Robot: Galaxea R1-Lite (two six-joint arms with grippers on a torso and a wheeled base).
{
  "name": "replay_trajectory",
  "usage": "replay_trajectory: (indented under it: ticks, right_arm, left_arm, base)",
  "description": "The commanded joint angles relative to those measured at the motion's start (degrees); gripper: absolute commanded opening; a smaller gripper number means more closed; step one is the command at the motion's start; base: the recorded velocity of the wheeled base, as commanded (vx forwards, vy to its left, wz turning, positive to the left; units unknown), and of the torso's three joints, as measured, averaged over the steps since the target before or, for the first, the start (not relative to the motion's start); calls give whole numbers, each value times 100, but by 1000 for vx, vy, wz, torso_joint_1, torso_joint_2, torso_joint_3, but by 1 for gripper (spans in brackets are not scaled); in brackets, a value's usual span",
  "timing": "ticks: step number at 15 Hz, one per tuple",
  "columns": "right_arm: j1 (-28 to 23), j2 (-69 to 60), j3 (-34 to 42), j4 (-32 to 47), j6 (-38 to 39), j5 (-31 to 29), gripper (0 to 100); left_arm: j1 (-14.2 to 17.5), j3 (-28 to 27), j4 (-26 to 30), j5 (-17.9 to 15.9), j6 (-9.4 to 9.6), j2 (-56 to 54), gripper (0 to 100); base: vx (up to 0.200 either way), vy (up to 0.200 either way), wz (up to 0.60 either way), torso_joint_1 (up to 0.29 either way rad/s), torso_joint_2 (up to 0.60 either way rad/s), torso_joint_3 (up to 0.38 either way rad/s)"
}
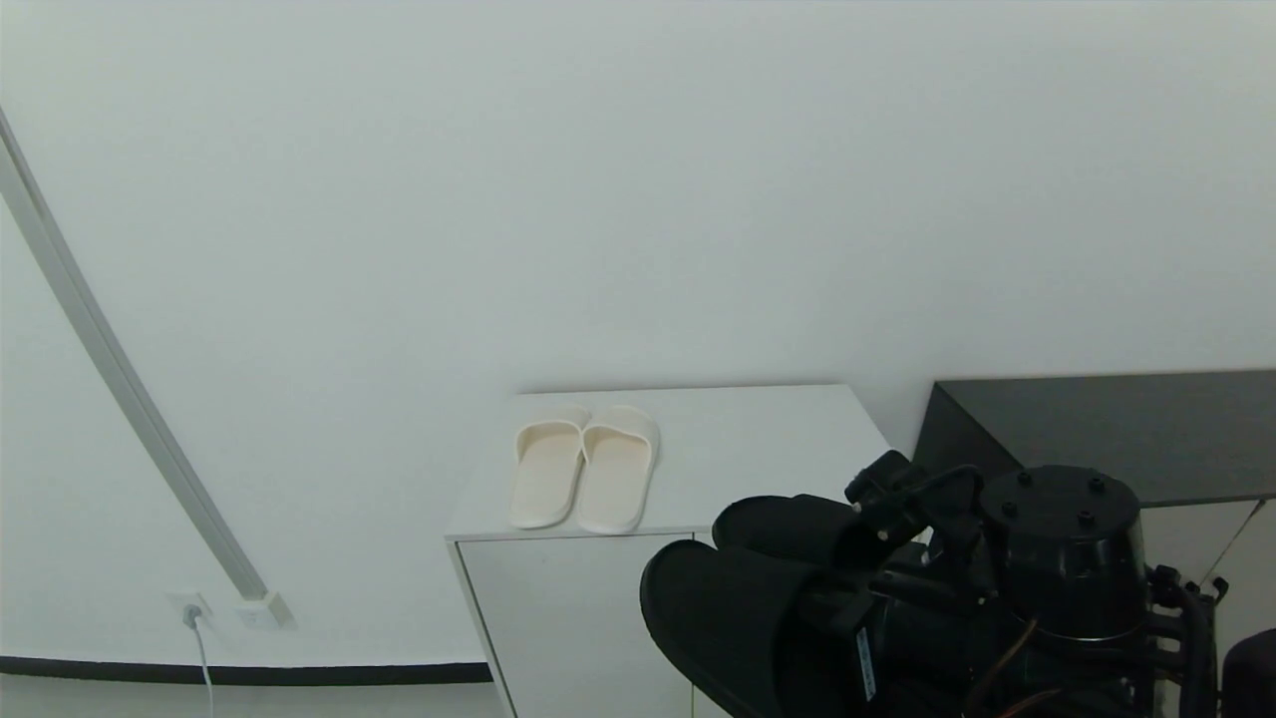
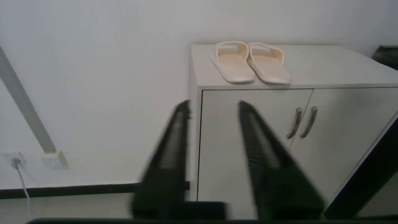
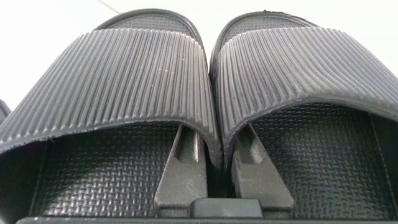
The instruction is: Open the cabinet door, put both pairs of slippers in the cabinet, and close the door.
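The right tool clamps the black ribbed slippers by their adjoining strap edges, likely a sound hold for light, bendy foam, while the left tool hangs open and empty before the shut cabinet, the cream slippers lying on its top

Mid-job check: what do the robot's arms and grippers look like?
Right arm: black, round bolted joint cap, thin orange wire, small white label. Left gripper: two long, flat black fingers tapering to the tips. Right gripper: dark grey wedge fingers.

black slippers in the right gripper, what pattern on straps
Black rubber slippers: straps finely ribbed, clearest in right wrist view.
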Motion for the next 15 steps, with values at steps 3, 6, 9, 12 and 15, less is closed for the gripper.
replay_trajectory:
  ticks: [3,6,9,12,15]
  right_arm:
    - [2,6,53,3,-3,0,0]
    - [2,6,88,-5,-65,9,0]
    - [11,15,88,-5,-74,-9,0]
    - [11,6,97,-5,-74,-9,0]
    - [11,15,141,-5,-74,17,0]
  left_arm:
    - [8,1,-2,6,-6,7,100]
    - [8,1,-2,6,-6,7,100]
    - [8,1,-2,6,-6,7,100]
    - [8,1,-2,6,-6,7,100]
    - [8,1,-2,6,-6,7,100]
  base:
    - [0,0,0,-129,299,163]
    - [0,0,0,-146,333,176]
    - [0,0,0,-155,352,196]
    - [0,0,0,-167,367,212]
    - [0,0,0,-168,385,216]
